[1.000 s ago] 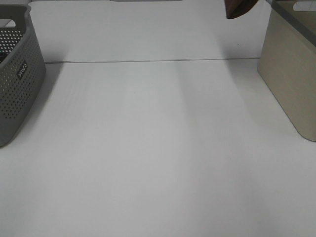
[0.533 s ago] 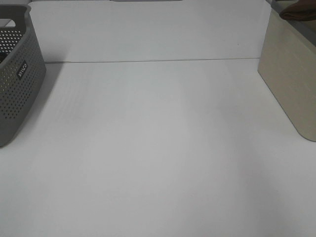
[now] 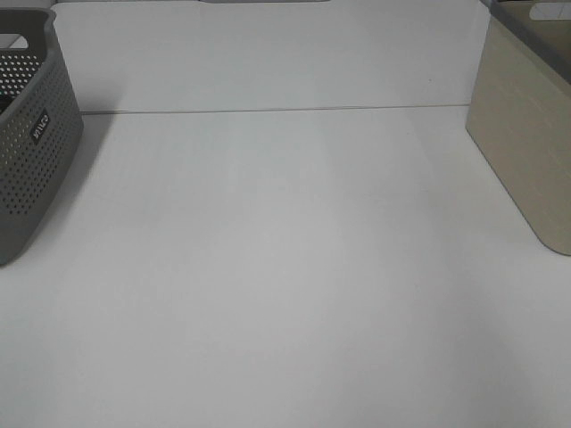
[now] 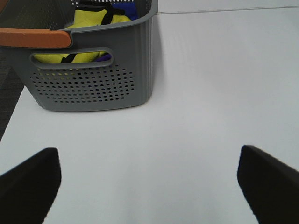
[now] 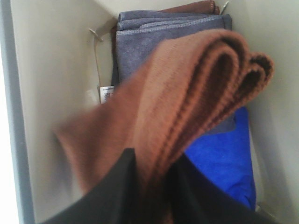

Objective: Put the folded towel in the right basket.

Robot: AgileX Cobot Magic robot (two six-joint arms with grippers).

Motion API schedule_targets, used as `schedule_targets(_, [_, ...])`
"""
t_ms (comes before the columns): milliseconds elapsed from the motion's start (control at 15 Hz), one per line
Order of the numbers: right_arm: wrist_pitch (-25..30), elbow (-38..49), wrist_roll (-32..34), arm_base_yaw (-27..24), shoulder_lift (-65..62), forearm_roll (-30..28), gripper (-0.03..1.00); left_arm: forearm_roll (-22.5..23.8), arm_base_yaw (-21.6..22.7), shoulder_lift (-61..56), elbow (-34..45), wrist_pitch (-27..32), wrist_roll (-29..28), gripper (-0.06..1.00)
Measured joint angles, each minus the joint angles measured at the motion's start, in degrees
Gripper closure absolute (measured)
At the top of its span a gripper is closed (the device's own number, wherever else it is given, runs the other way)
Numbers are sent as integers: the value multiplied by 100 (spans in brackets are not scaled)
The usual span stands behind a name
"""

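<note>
Towel [image 5: 187, 93] has moved into the right basket [image 5: 51, 70], right gripper [image 5: 154, 186] pinching it.

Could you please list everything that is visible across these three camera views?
White table: one, white, under both baskets.
Grey perforated plastic basket: one, grey, left edge of the table.
Yellow cloth items: count unclear, yellow with black trim, inside the grey basket.
Orange-brown bar: one, at the grey basket's rim; I cannot tell what it is.
Beige smooth-walled basket: one, beige, right edge of the table.
Rust-brown folded towel: one, held over the beige basket's inside.
Grey-blue folded towel: one, inside the beige basket.
Bright blue cloth: one, inside the beige basket.
Left tool: black, open, above bare table near the grey basket.
Right tool: black, shut on the rust-brown towel.
</note>
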Motion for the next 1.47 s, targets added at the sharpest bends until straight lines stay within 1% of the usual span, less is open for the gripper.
schedule_targets(200, [0, 0, 46, 0, 0, -120, 35, 0, 0, 0, 0, 0, 0, -3])
schedule_targets(267, [0, 0, 52, 0, 0, -120, 26, 0, 0, 0, 0, 0, 0, -3])
schedule_targets(333, [0, 0, 69, 0, 0, -103, 22, 0, 0, 0, 0, 0, 0, -3])
schedule_targets(400, [0, 0, 120, 0, -6, 40, 21, 0, 0, 0, 0, 0, 0, -3])
schedule_targets(600, [0, 6, 126, 11, -229, 922, 20, 0, 0, 0, 0, 0, 0, -3])
schedule_targets(733, [0, 11, 109, 23, -625, 1450, 20, 0, 0, 0, 0, 0, 0, -3])
schedule_targets(800, [0, 23, 103, 74, -791, 1530, 20, 0, 0, 0, 0, 0, 0, -3])
schedule_targets(867, [-6, 103, 97, 183, -985, 1536, 20, 0, 0, 0, 0, 0, 0, -3])
schedule_targets(1000, [-6, 498, 74, 584, -1473, 1507, 20, 0, 0, 0, 0, 0, 0, -3])
schedule_targets(1067, [-6, 779, 52, 831, -1707, 1404, 20, 0, 0, 0, 0, 0, 0, -3])
schedule_targets(1200, [-6, 1570, 46, 1180, -2223, 1060, 20, 0, 0, 0, 0, 0, 0, -3])
schedule_targets(1267, [-11, 2097, 46, 1289, -2544, 894, 20, 0, 0, 0, 0, 0, 0, -3])
schedule_targets(1467, [-17, 3833, 46, 1329, -3547, 625, 20, 0, 0, 0, 0, 0, 0, -3])
